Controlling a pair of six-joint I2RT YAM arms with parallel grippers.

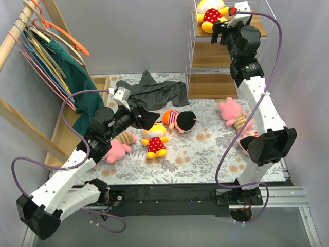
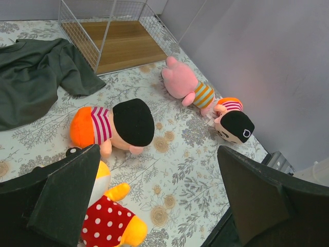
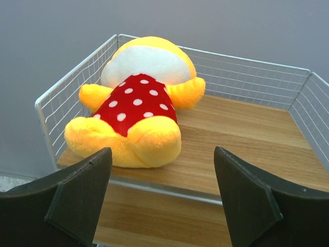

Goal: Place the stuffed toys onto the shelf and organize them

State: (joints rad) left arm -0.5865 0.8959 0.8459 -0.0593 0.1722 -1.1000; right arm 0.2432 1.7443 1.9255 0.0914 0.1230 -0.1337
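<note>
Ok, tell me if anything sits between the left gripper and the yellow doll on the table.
Nothing visible does. The left gripper is open well above the yellow doll. The black-haired doll lies just beyond it and the grey cloth farther off, neither in the path.

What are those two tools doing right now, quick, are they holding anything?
Left tool: open, holding nothing.
Right tool: open, empty, facing the yellow doll on the shelf.

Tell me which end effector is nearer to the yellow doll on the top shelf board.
Right. The right end effector is open just in front of the yellow doll. The left end effector hovers low over the mat, far from that doll.
</note>
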